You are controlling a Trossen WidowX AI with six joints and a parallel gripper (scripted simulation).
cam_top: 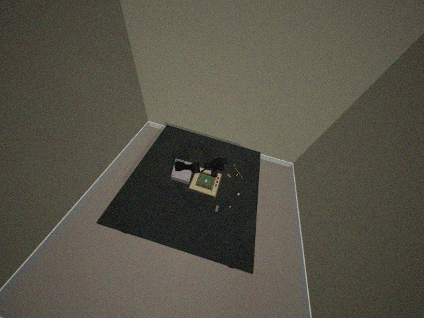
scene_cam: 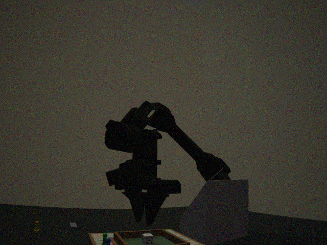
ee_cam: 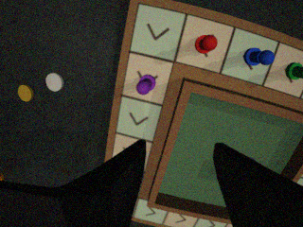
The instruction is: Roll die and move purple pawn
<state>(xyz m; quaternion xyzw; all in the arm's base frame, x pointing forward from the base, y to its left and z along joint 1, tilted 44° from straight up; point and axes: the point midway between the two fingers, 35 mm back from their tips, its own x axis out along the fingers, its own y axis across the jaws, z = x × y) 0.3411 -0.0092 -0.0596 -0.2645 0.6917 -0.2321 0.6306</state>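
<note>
The white die rests in the green-floored tray; its top pips cannot be read. My gripper is partly open and empty, pointing down above the board. The purple pawn stands upright on the side square just after the corner, ahead of the fingers in the wrist view. The arrows there point down that view's left column. The red pawn, blue pawn and green pawn stand on the adjoining side. The die is not visible in the wrist view.
The raised tray wall stands beside the track. A white disc and a yellow disc lie outside the board. The grey base block adjoins the board. A yellow pawn-like piece and a pale slab are farther off.
</note>
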